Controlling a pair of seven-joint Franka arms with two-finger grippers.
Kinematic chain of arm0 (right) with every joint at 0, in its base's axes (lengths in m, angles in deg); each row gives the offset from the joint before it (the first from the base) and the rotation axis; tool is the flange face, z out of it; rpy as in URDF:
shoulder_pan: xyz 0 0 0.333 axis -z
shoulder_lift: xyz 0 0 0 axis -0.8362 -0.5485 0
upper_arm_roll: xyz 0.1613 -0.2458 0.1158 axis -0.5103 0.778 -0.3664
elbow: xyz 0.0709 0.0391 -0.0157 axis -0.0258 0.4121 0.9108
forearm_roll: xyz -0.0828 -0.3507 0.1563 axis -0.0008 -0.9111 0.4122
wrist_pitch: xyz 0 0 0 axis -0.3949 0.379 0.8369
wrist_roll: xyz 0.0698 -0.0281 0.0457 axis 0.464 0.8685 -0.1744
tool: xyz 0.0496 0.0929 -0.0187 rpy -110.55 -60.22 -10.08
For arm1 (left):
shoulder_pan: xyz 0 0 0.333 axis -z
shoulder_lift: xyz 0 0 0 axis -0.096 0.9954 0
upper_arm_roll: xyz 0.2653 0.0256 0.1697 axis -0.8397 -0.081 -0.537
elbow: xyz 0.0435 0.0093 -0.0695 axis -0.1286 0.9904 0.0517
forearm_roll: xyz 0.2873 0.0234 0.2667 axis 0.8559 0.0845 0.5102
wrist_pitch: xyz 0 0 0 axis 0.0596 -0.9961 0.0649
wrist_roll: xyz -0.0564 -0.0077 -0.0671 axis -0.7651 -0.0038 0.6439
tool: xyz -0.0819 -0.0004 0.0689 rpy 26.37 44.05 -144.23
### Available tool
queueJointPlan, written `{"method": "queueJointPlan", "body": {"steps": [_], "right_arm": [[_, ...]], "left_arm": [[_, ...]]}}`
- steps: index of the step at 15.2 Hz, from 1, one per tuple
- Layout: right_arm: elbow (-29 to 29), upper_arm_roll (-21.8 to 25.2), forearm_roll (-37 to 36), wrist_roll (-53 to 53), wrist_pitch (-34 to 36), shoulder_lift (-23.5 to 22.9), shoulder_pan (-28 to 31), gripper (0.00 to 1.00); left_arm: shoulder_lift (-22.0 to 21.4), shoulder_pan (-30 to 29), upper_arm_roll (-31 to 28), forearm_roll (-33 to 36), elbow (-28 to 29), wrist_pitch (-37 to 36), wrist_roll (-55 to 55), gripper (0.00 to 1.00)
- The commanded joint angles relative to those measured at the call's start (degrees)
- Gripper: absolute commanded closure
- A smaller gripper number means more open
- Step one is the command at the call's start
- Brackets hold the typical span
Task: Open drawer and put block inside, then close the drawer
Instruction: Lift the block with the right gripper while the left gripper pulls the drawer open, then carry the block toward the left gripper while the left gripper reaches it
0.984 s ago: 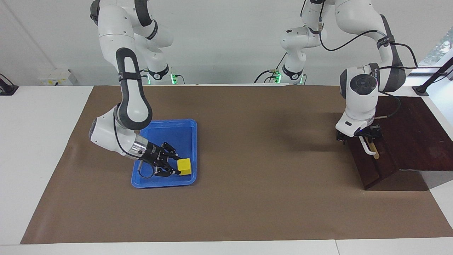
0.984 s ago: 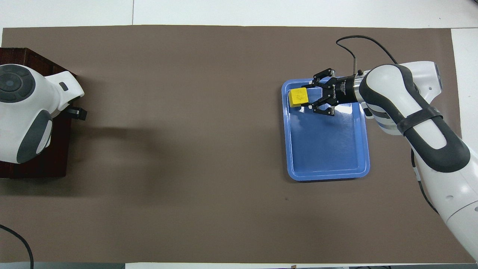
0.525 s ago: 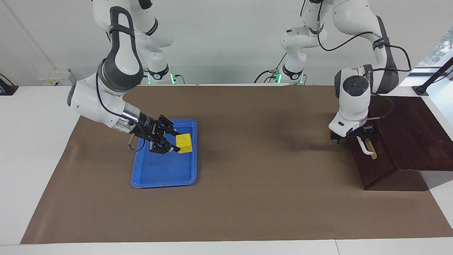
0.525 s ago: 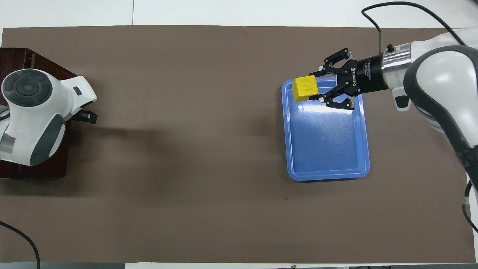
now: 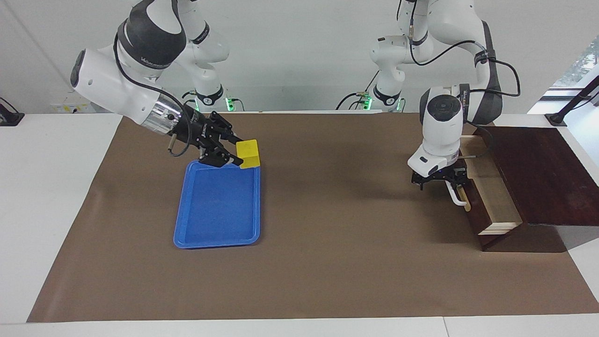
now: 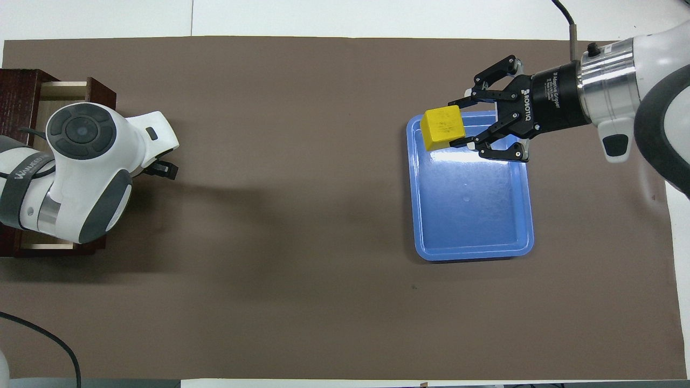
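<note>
While the drawer point(image 5: 496, 203) stands partly drawn out of its dark box point(image 5: 538, 173), two steps are judged to be in hand at once: the opening and the carry. Taking the overhead view as a dial with twelve o'clock farthest from the robots, the drawer is found at nine o'clock on the brown mat point(image 5: 327, 262), its front faced toward three o'clock and a strip of pale wood interior laid bare. The left gripper point(image 5: 439, 180) is set low at that front, just at the white bar handle point(image 5: 456, 194), with its fingers spread as wide as they go; whether the bar is actually touched cannot be told. Over at three o'clock the blue tray point(image 5: 215, 206) is seen lying with nothing in it. The block point(image 5: 248, 153) is held up in the air over the tray's eleven o'clock corner, pinched on two opposite faces by the right gripper point(image 5: 237, 152), which is closed firmly on it from the three o'clock side. A small bright yellow cube is what is shown, clean-edged, faintly marked and slightly tilted in the grip. Next, it is judged, the drawer must be drawn farther toward three o'clock until the opening is wide enough, and the block must be carried across the mat toward nine o'clock, kept high enough that the drawer front and the left arm are cleared before any release.
</note>
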Motion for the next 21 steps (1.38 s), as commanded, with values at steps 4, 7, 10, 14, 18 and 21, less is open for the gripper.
{"method": "queueJointPlan", "body": {"steps": [4, 7, 10, 14, 18, 21], "right_arm": [[-0.6, -0.2, -1.3, 1.8, 0.8, 0.4, -0.8, 1.0], [-0.6, -0.2, -1.3, 1.8, 0.8, 0.4, -0.8, 1.0], [-0.6, -0.2, -1.5, 1.8, 0.8, 0.4, -0.8, 1.0], [-0.6, -0.2, -1.5, 1.8, 0.8, 0.4, -0.8, 1.0], [-0.6, -0.2, -1.5, 2.0, 0.6, 0.4, -0.9, 1.0], [-0.6, -0.2, -1.5, 4.1, -0.5, 0.4, -2.5, 1.0]], "left_arm": [[-1.0, 3.2, -0.5, -3.2, 0.7, 0.4, -0.6, 0.0], [-0.7, 3.8, -0.6, -3.3, -0.5, -1.6, -0.4, 0.0], [0.0, 4.7, -0.5, -4.0, -6.8, -8.5, -0.3, 0.0], [-0.9, 4.8, -0.7, -15.7, -16.8, -18.6, -1.0, 0.0], [-2.4, 5.2, 0.4, -21.9, -23.1, -25.4, -14.4, 0.0], [-1.7, 7.4, 2.7, -24.6, -28.0, -28.2, -37.3, 0.0]]}}
